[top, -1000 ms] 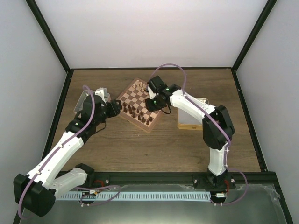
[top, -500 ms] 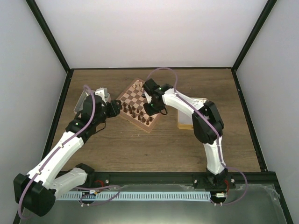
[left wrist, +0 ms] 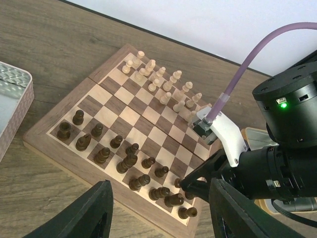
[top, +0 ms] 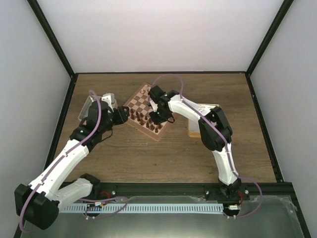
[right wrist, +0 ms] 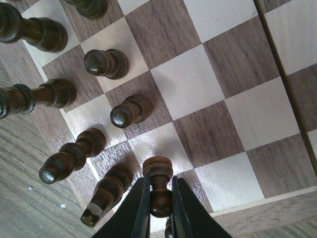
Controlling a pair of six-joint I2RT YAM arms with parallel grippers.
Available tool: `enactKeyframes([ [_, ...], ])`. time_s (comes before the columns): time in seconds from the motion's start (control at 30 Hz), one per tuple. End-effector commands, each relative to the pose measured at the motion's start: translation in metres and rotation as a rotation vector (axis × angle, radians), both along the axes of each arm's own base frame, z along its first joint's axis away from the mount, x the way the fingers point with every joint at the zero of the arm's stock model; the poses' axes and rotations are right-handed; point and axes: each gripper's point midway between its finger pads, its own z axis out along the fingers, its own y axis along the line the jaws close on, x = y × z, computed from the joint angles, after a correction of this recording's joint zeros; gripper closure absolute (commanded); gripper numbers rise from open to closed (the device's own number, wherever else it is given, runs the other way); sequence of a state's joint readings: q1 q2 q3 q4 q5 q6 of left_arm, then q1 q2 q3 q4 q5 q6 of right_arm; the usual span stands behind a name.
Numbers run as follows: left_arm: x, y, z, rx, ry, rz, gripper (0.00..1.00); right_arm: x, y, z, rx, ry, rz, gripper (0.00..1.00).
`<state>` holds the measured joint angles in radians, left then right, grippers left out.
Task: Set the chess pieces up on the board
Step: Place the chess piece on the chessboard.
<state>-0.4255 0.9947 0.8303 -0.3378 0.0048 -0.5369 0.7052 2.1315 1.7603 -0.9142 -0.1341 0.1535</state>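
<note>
Head of the dark pawn (right wrist: 158,173) between right claw (right wrist: 159,182) fingers (right wrist: 134,213); metal tin (left wrist: 14,99) cropped at frame edge.

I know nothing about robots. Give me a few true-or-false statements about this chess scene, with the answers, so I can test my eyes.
1. The right gripper is shut on a dark pawn. True.
2. The left gripper is carrying a pale piece. False: it is open with nothing between its fingers.
3. The pale pieces stand in two rows along one side of the board. True.
4. The board sits inside a metal tin. False: it lies on the wooden table, with a tin beside it.
</note>
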Motion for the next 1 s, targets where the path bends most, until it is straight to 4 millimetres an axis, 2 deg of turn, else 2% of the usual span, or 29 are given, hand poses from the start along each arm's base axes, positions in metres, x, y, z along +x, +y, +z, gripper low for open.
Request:
enactKeyframes([
  [0.0,0.002,-0.001,0.0,0.006,-0.01,-0.014,0.45,-0.001,0.011,0.007,0.013,-0.01,0.031,0.92],
  [0.4,0.001,-0.002,-0.002,0.008,-0.003,-0.015,0.44,0.001,0.011,0.005,0.006,-0.015,0.029,0.82],
  [0.67,0.001,-0.001,-0.004,0.009,0.001,-0.014,0.44,0.006,0.012,0.009,0.004,-0.036,0.019,0.81],
  [0.87,0.001,0.0,0.0,0.008,-0.007,-0.009,0.44,0.011,0.015,0.016,0.022,-0.057,0.004,0.82],
  [0.97,-0.001,0.002,0.011,0.01,-0.041,-0.006,0.44,0.015,0.015,0.031,0.048,-0.097,-0.031,0.78],
])
